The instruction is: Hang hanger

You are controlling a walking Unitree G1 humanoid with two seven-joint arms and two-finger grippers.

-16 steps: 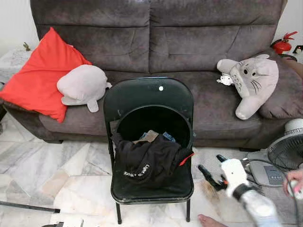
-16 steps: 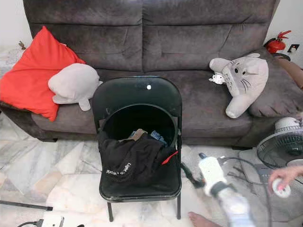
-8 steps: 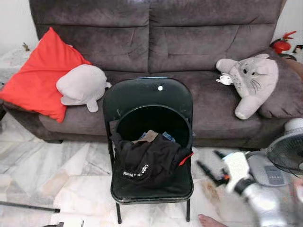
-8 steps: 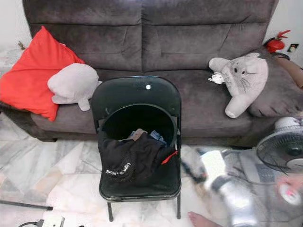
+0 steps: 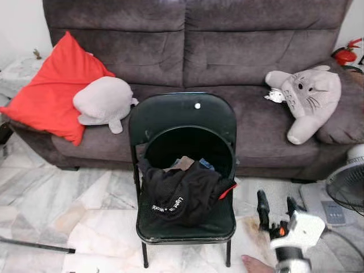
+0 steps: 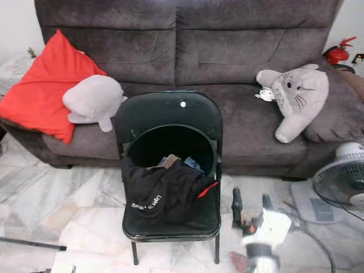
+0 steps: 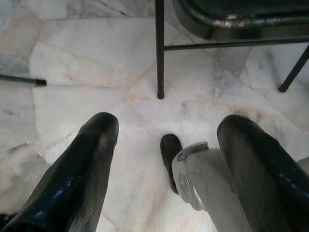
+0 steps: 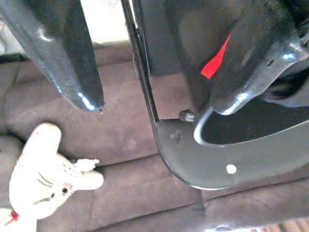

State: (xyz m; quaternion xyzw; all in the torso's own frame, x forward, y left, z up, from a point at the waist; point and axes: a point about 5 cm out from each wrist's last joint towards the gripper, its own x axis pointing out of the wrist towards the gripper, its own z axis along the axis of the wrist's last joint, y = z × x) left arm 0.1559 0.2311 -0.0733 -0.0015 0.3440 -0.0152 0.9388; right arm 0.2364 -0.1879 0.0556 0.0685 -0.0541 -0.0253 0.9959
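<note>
Marble flooring (image 5: 85, 199) is spreading out under the right gripper (image 5: 277, 207), which is hovering low beside the black folding chair (image 5: 183, 122) with its jaws spread apart and gripping nothing. Well above the floor, the left gripper (image 7: 169, 159) is hanging with its jaws parted and bare. Black clothing (image 5: 181, 193) with a red tag is lying heaped on the chair seat; I cannot make out a hanger, which may be buried in that heap. Behind, a grey sofa (image 5: 227, 51) is carrying a red cushion (image 5: 48, 91), a grey plush (image 5: 102, 101) and a Totoro toy (image 5: 310, 96). Likely risk: the jaws closing on loose cloth or catching the chair frame, or bumping the floor fan (image 5: 348, 185) nearby.
</note>
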